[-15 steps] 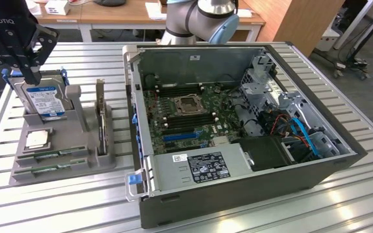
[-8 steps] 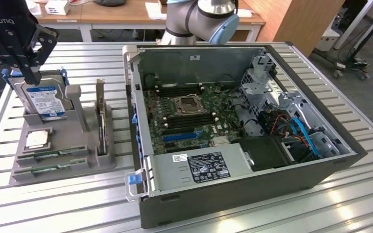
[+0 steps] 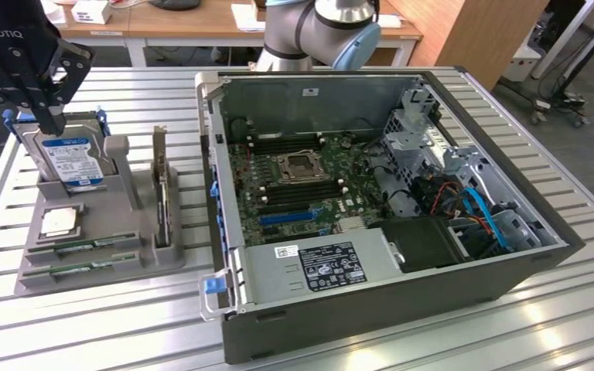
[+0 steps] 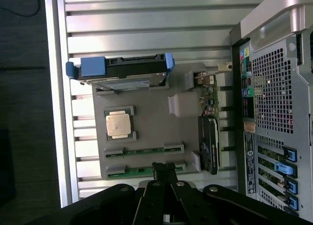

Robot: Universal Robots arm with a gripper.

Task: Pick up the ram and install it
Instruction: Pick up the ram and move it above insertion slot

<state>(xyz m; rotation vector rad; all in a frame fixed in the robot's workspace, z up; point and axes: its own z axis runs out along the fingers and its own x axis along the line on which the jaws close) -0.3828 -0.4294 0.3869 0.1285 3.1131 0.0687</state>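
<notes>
Above the slatted table (image 3: 544, 328), the hand (image 4: 164, 169) hovers pinched shut, empty, near the ram (image 4: 128, 172).

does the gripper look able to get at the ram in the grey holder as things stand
Probably yes: the ram lies uncovered in the grey holder, with nothing over it, and the gripper hangs above it, though its jaws are shut.

Ram (image 3: 83, 247) in tray (image 3: 111, 224), beside computer case (image 3: 401, 305) on table (image 3: 544, 325)

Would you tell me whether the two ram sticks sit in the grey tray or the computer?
In the grey tray: both ram sticks rest in neighbouring slots there.
</notes>
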